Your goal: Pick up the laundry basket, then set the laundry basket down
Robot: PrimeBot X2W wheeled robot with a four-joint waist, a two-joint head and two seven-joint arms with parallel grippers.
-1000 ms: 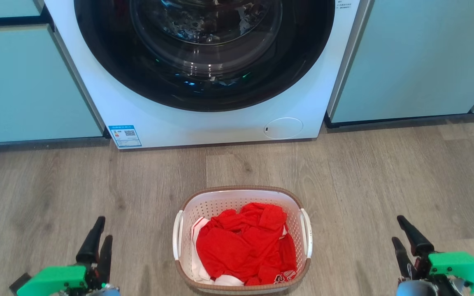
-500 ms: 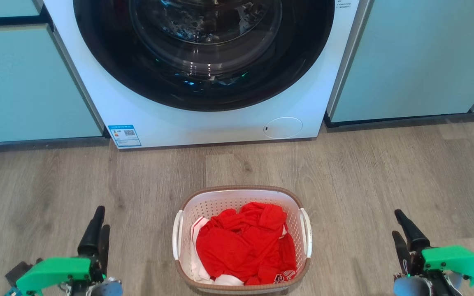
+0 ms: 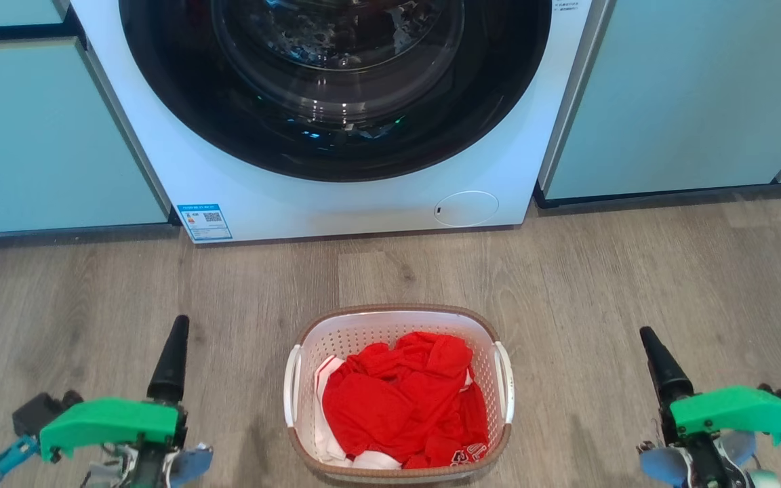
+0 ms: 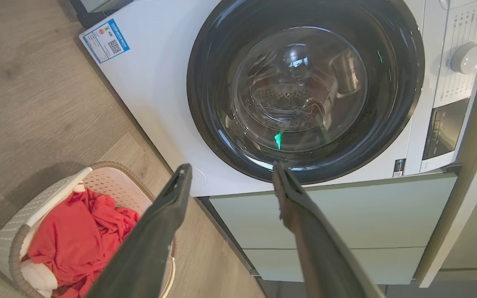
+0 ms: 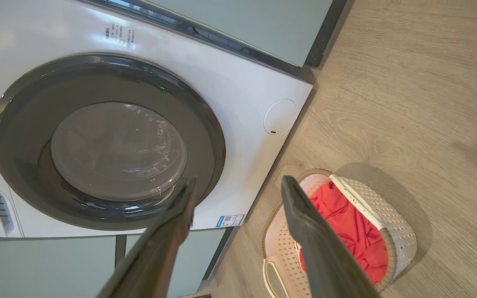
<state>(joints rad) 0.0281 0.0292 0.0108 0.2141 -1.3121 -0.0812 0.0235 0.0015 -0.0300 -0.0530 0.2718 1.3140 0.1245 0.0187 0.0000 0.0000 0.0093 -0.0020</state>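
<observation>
Centrally, laundry basket (image 3: 363,339) on wooden floor (image 3: 601,285)

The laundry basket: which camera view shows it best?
The head view: the laundry basket appears nearly whole and unobstructed, seen from above. Both wrist views show it tilted, low in the picture and partly hidden.

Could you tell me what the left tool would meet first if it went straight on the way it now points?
The left tool would likely meet the washer first, low on its white front; depth is unclear.
</observation>
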